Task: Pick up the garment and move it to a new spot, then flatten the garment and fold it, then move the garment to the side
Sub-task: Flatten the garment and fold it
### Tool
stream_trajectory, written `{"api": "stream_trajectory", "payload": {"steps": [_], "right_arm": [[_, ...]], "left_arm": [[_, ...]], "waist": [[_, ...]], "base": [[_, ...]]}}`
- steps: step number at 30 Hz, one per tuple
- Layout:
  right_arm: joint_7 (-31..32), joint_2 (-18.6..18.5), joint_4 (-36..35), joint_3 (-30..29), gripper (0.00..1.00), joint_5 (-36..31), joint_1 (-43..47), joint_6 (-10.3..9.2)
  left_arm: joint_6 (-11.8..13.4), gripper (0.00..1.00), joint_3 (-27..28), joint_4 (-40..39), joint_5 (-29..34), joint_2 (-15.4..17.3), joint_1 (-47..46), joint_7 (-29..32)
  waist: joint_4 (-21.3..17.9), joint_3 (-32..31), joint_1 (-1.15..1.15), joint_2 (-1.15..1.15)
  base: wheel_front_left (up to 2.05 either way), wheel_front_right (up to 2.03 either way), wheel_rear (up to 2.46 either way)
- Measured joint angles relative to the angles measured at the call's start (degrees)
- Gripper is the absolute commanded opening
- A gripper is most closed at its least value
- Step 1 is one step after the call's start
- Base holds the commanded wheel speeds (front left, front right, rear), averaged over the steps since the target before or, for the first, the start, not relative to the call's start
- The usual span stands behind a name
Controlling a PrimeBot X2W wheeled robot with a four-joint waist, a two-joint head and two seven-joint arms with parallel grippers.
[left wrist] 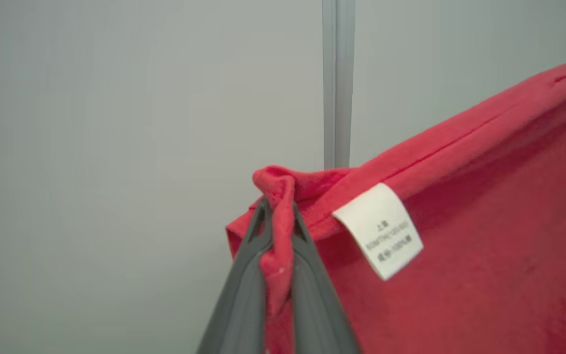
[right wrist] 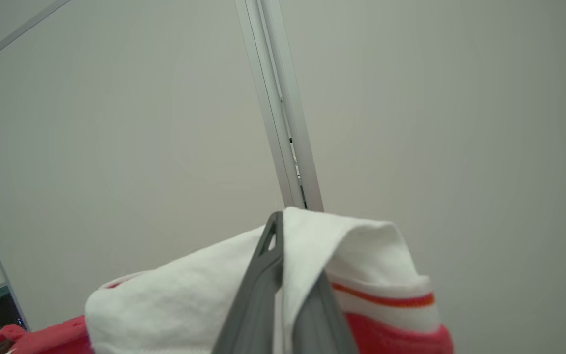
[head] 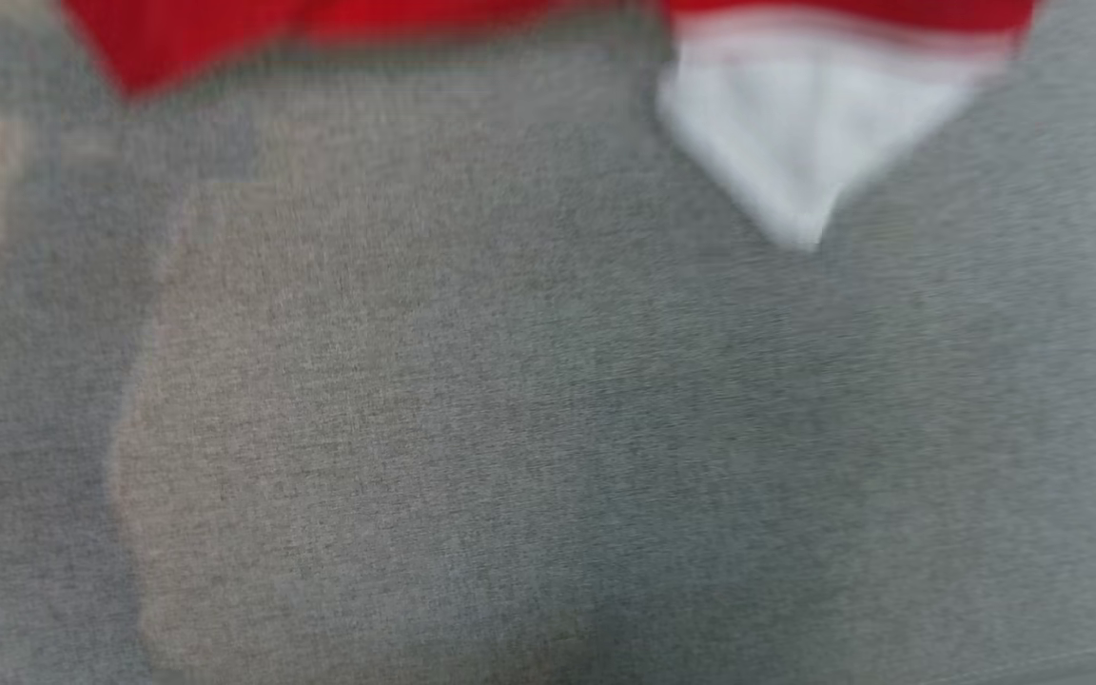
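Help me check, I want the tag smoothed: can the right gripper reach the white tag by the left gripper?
Probably not yet: the right gripper is shut on the garment, not free. The tag hangs uncovered beside the left gripper.

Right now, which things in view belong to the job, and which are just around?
Job: garment, red and white; left gripper, shut on its red edge; right gripper, shut on its white part.
Just around: grey cloth surface; wall post.

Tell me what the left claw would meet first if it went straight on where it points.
Past the red garment it grips, the left claw faces the pale wall panel beside a grey vertical strip; distance is unclear.
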Motion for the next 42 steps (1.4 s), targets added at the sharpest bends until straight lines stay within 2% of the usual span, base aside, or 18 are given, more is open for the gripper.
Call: {"api": "stream_trajectory", "payload": {"steps": [4, 7, 8, 12, 16, 18, 20, 24, 26, 30, 35, 39, 42], "right_arm": [[-9.0, 2.5, 12.9, -3.3, 0.0, -6.6, -12.3, 0.0], [-15.9, 3.1, 20.1, -4.1, 0.0, -8.5, -18.1, 0.05], [-15.9, 3.1, 20.1, -4.1, 0.0, -8.5, -18.1, 0.05], [-20.9, 3.0, 28.2, -0.8, 0.0, -4.3, -20.7, 0.05], [-24.5, 3.1, 32.3, 1.9, 0.0, -2.2, -17.2, 0.05], [-26.4, 3.1, 33.3, 3.6, 0.0, -1.6, -12.7, 0.05], [-29.0, 3.2, 33.5, 7.0, 0.0, 1.1, -2.5, 0.04], [-30.9, 1.3, 30.0, 11.9, 0.0, 5.3, 10.0, 0.04], [-31.7, -0.4, 27.5, 14.0, 0.0, 7.4, 16.5, 0.04], [-33.2, -2.8, 21.7, 16.0, 0.0, 11.3, 28.8, 0.04], [-33.9, -5.7, 16.3, 17.3, 0.0, 14.4, 43.6, 0.05], [-33.9, -7.1, 12.3, 16.8, 0.0, 15.4, 54.1, 0.05], [-33.8, -7.0, 9.5, 16.0, 0.0, 15.1, 62.1, 0.05]], "left_arm": [[-0.6, 0.0, -2.1, 15.0, 4.0, -4.0, -12.6, -8.2], [-0.7, 0.0, -4.0, 23.2, 7.4, -5.8, -18.8, -14.9], [-0.7, 0.0, -4.0, 23.2, 7.4, -5.8, -18.8, -14.9], [-1.5, 0.0, -6.5, 30.6, 9.0, -7.0, -23.3, -21.1], [-1.9, 0.0, -8.9, 36.2, 7.5, -7.7, -22.7, -24.9], [-2.0, 0.0, -10.9, 38.1, 6.4, -7.7, -20.4, -27.4], [-2.0, 0.0, -16.3, 39.1, 3.0, -7.9, -12.4, -30.6], [-2.1, 0.0, -23.7, 36.6, -1.2, -5.2, -1.8, -33.4], [-2.1, 0.0, -25.5, 34.9, -3.5, -3.6, 3.0, -34.8], [-2.1, 0.0, -26.7, 31.7, -6.3, -1.7, 13.8, -37.2], [-1.2, 0.0, -26.4, 28.1, -9.4, -2.1, 28.2, -38.2], [1.6, 0.0, -25.6, 22.9, -11.8, -2.7, 39.1, -38.3], [5.1, 0.0, -25.0, 17.9, -13.0, -2.2, 46.6, -38.4]], "waist": [[1.4, 4.4, 0.0, 0.0], [2.5, 6.5, 0.0, 0.0], [2.5, 6.5, 0.0, 0.0], [3.4, 8.9, 0.0, 0.0], [3.5, 11.8, 0.0, 0.0], [3.7, 13.2, 0.0, 0.0], [3.9, 13.4, 0.01, 0.0], [3.8, 10.8, 0.01, 0.0], [3.6, 9.0, 0.0, 0.0], [3.3, 4.3, 0.0, 0.0], [2.9, -3.3, 0.0, 0.0], [2.6, -9.7, 0.0, 0.0], [2.3, -14.2, 0.0, 0.0]], "base": [[0.0, 0.0, 0.0], [0.0, 0.0, 0.0], [0.0, 0.0, 0.0], [0.0, 0.0, 0.0], [0.0, 0.0, 0.0], [0.0, 0.0, 0.0], [0.0, 0.0, 0.0], [0.0, 0.0, 0.0], [0.0, 0.0, 0.0], [0.0, 0.0, 0.0], [0.0, 0.0, 0.0], [0.0, 0.0, 0.0], [0.0, 0.0, 0.0]]}}
